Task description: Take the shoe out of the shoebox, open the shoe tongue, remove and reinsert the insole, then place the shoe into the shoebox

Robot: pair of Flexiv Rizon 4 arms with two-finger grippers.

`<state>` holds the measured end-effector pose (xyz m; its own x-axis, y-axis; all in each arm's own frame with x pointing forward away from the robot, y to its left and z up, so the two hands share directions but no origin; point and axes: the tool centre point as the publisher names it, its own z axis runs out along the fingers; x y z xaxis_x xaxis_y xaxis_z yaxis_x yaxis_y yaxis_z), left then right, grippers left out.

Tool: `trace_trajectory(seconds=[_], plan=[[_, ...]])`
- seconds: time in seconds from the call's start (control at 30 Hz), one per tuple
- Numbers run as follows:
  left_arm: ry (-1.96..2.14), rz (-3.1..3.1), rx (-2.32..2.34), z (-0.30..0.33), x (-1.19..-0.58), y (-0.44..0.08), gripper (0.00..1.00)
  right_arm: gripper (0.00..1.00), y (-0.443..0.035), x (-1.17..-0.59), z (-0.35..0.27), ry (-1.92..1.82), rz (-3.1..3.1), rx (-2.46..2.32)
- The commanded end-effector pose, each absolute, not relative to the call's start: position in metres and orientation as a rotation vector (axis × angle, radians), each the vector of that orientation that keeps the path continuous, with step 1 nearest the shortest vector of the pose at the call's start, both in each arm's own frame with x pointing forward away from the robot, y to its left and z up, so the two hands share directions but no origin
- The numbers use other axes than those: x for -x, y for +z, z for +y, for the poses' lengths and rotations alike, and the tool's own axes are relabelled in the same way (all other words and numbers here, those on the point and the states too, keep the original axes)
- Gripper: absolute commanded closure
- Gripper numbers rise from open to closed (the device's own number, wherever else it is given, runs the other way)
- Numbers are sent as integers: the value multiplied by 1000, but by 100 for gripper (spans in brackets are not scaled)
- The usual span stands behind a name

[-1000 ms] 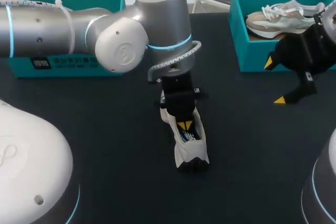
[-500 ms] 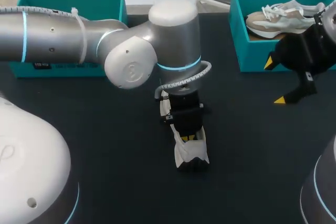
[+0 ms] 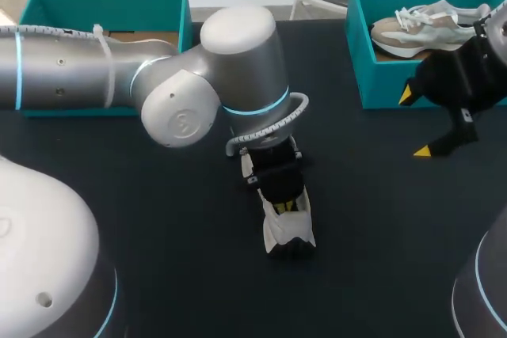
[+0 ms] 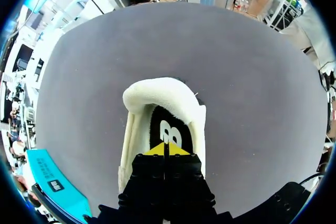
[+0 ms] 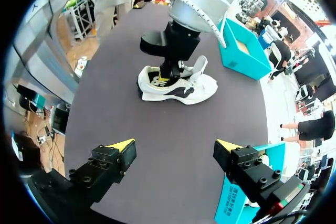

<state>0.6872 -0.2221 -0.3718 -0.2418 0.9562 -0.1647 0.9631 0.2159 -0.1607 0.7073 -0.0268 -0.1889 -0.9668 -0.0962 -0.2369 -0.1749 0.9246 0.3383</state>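
The left pincer [image 4: 164,150], tips pressed together, is sitting inside the white shoe [image 4: 157,90]; the right pincer [image 5: 175,145] is hanging spread.

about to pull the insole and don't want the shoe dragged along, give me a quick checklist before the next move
1. Left gripper inside the shoe opening: ok, its tips are over the insole.
2. Left gripper shut: ok.
3. Insole actually pinched: cannot tell, the tips hide the contact.
4. Shoe upright on the table: ok.
5. Right gripper steadying the shoe: not ok, it is open and apart from it, holding nothing.
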Motion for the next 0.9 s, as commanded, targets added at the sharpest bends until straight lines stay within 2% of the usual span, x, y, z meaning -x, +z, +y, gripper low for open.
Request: trace_trajectory(seconds=[0.03,0.57,0.9], plan=[[-328,2417,-1919,-214,-684,-372,100,0,-190,-708,-26,530,2868,205],[-249,2447,-1901,-221,-681,-417,100,0,-190,-708,-26,530,2868,205],[-316,2413,-1841,-231,-684,-390,100,0,-190,-708,-26,530,2868,205]])
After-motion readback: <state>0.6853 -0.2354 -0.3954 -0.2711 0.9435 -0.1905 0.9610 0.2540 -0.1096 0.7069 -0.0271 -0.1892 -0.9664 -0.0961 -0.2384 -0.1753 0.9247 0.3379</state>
